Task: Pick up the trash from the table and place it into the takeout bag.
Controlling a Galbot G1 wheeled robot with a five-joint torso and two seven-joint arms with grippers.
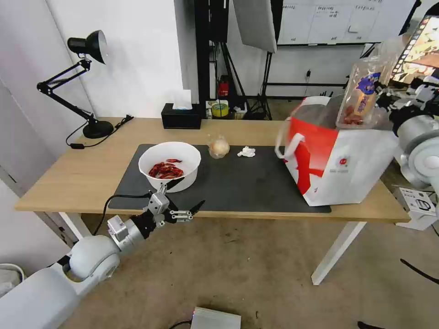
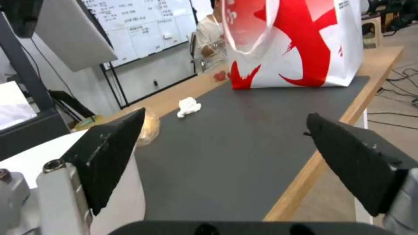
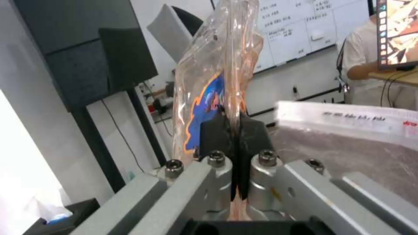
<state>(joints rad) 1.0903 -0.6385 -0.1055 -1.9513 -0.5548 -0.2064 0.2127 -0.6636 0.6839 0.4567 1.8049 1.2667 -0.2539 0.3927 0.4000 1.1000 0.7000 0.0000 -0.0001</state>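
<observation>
The right gripper (image 3: 235,137) held the clear plastic bag (image 1: 361,98) above the open mouth of the takeout bag (image 1: 340,167), which stood on the right end of the tabletop (image 1: 68,173). Its fingers were closed tight on a thin edge of the plastic bag. The plastic bag hung almost upright, with red scraps lying in its lower part.

The grip looked to me small for such a smooth, thin and flexible plastic, so the plastic bag could slip or turn. If it were let go off-centre, it might catch on the rim of the takeout bag and fall outside. The takeout bag was soft, with a silver foil lining and loose white straps, so a push on its wall could bend it or tip it. The scraps could also fall out of the tilted plastic bag.

The left gripper (image 1: 185,211) hovered at the front edge of the tabletop, just beside the white bowl (image 1: 169,165), with its fingers wide apart and empty. The bowl was round and smooth, with red shells inside. On the dark matte mat (image 1: 251,183) lay the small clear bag (image 1: 219,147) with a beige lump, and near it the crumpled tissue (image 1: 246,152).
</observation>
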